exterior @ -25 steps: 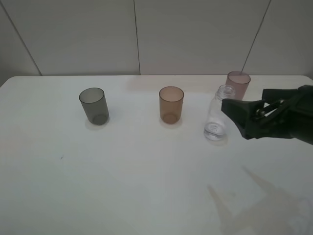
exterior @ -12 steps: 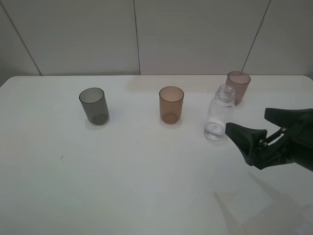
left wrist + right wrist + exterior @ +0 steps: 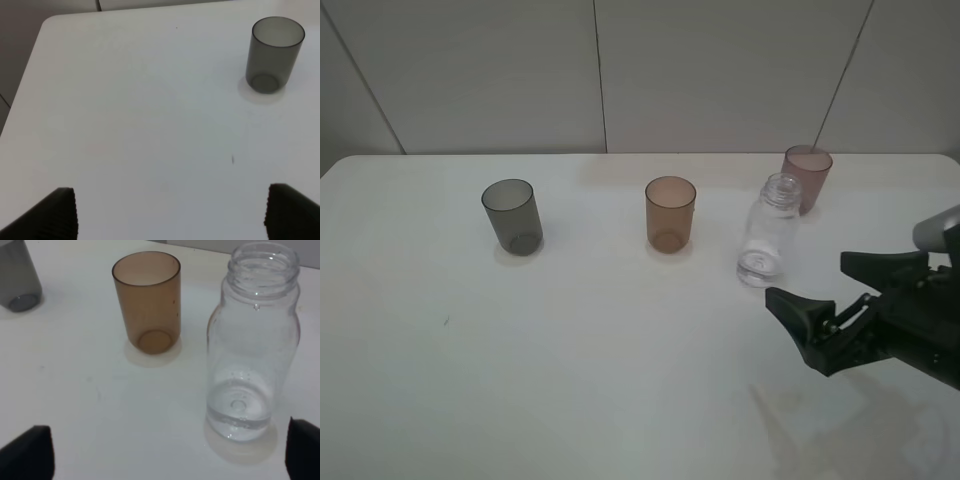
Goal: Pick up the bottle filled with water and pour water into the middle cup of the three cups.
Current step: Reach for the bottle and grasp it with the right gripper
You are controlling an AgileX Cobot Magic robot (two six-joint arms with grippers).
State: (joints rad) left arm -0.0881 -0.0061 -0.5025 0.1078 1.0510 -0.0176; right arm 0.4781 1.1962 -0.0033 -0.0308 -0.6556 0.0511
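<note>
The clear bottle [image 3: 767, 235] stands upright and capless on the white table, with a little water at its bottom. It also shows in the right wrist view [image 3: 252, 350]. The orange-brown middle cup [image 3: 670, 213] [image 3: 147, 302] stands to its left. The smoky grey cup [image 3: 512, 215] [image 3: 274, 52] is further left, and the pink-mauve cup [image 3: 807, 175] stands behind the bottle to the right. My right gripper [image 3: 805, 277] [image 3: 165, 457] is open and empty, in front of and to the right of the bottle, apart from it. My left gripper [image 3: 170, 215] is open and empty, well short of the grey cup.
The white table [image 3: 570, 350] has a panelled wall behind its far edge. The table's left corner and edge [image 3: 42, 30] show in the left wrist view. The left arm is out of the exterior high view.
My right gripper has moved from beside the bottle toward the front of the table, staying open. The bottle and cups have not moved.
</note>
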